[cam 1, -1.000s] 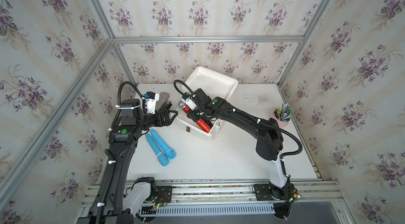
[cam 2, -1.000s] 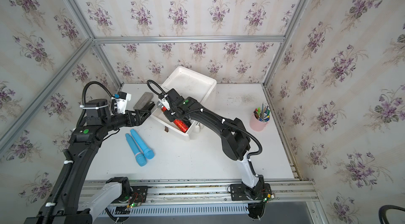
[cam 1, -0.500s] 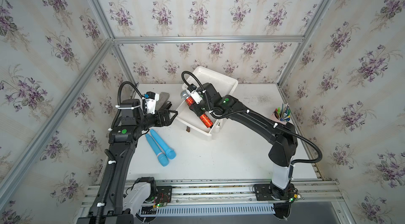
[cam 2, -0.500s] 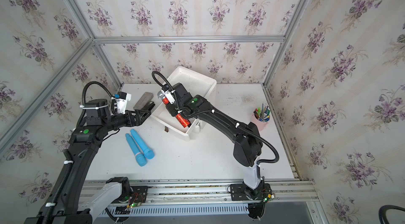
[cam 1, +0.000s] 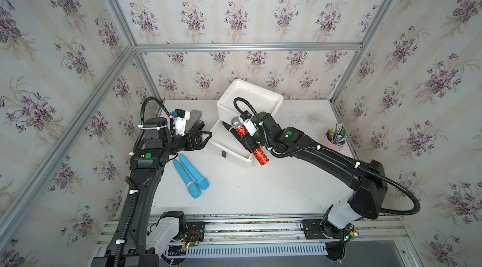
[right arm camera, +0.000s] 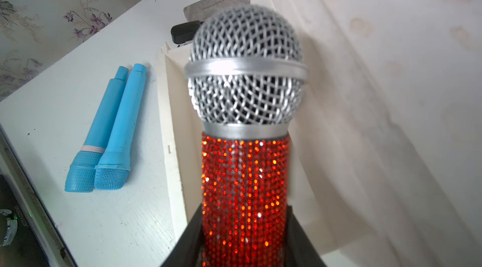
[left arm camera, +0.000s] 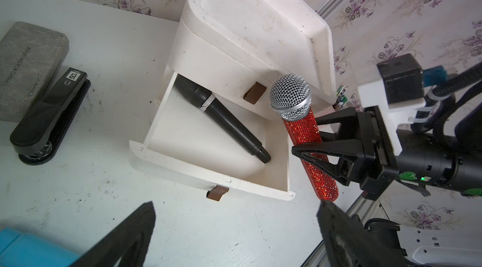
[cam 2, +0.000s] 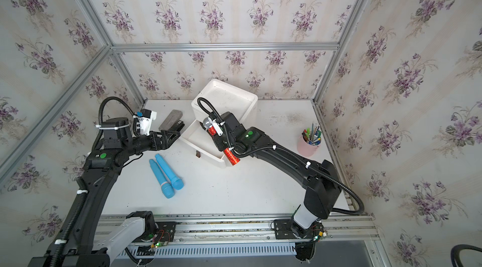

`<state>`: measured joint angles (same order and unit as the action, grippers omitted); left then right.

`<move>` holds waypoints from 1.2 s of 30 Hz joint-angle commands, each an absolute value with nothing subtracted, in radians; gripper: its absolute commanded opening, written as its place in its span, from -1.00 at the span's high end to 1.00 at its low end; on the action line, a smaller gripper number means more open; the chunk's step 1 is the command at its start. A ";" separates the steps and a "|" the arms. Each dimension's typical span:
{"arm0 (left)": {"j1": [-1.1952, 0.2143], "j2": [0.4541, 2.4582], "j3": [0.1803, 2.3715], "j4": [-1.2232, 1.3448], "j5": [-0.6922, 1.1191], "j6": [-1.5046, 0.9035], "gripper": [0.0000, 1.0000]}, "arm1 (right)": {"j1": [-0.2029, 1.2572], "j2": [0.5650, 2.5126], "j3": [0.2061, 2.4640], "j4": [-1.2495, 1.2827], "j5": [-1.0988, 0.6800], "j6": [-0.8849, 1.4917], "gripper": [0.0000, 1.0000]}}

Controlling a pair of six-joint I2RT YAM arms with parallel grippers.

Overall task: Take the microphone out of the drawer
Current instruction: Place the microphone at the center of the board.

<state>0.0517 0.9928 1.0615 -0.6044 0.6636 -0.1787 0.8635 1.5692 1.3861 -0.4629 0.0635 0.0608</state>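
At the far left of the desk [cam 1: 260,190], a grey case [left arm camera: 28,62] and a black stapler [left arm camera: 49,119] lie side by side close to the back wall, out of the working path. Just nearer than these, the left fingers [left arm camera: 130,234] stand wide apart and hold nothing. They are aimed at the left corner of the drawer [left arm camera: 182,166] without touching it, which reads as an arm parked where it could steady the drawer or reach in next. Toward the near edge two blue microphones [cam 1: 193,170] lie touching, heads to the near side, probably put there as things already taken out. In the middle the drawer is pulled out of the white unit [left arm camera: 247,25], and a black microphone [left arm camera: 224,119] lies slanted across its floor. To the right of that, the right fingers [left arm camera: 313,149] are clamped on the handle of the red microphone [left arm camera: 305,132], about halfway along, a hold that should keep it balanced. It hangs tilted over the drawer's right wall, mesh head toward the unit and butt past the drawer's front corner. It looks lifted free but is not yet set on the desk. At the far right a pink pen cup [cam 1: 335,143] stands well apart from all this
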 commanded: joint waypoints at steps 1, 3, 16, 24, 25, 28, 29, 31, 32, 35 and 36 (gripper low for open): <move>0.049 0.991 1.070 -0.574 0.687 -0.182 -0.99 | 0.855 1.506 1.320 -0.429 0.099 0.111 1.00; 0.051 0.990 1.069 -0.573 0.687 -0.183 -0.99 | 0.843 1.470 1.269 -0.430 0.098 0.128 1.00; 0.050 0.979 1.062 -0.571 0.686 -0.187 -0.99 | 0.752 1.297 0.970 -0.420 0.040 0.278 1.00; 0.050 0.983 1.067 -0.569 0.687 -0.187 -0.99 | 0.734 1.197 0.830 -0.399 0.029 0.367 1.00; 0.050 0.983 1.068 -0.568 0.689 -0.187 -0.99 | 0.729 1.190 0.818 -0.398 0.026 0.374 1.00; 0.050 0.984 1.068 -0.567 0.690 -0.190 -0.99 | 0.697 1.182 0.783 -0.387 0.022 0.399 1.00; 0.050 0.983 1.068 -0.566 0.692 -0.190 -0.99 | 0.685 1.183 0.769 -0.377 0.020 0.406 1.00; 0.050 0.983 1.066 -0.566 0.688 -0.186 -0.99 | 0.656 1.190 0.748 -0.347 0.008 0.408 1.00; 0.049 0.983 1.066 -0.566 0.685 -0.184 -0.99 | 0.640 1.200 0.742 -0.336 0.003 0.405 1.00; 0.050 0.981 1.066 -0.565 0.688 -0.187 -0.99 | 0.590 1.230 0.731 -0.297 0.004 0.390 1.00; 0.049 0.980 1.063 -0.566 0.688 -0.187 -0.99 | 0.568 1.239 0.721 -0.275 0.010 0.385 1.00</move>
<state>0.0498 0.9836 1.0615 -0.5838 0.6777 -0.1905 0.5972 1.2240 0.7300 -0.3569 0.0071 0.3737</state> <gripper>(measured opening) 0.993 0.377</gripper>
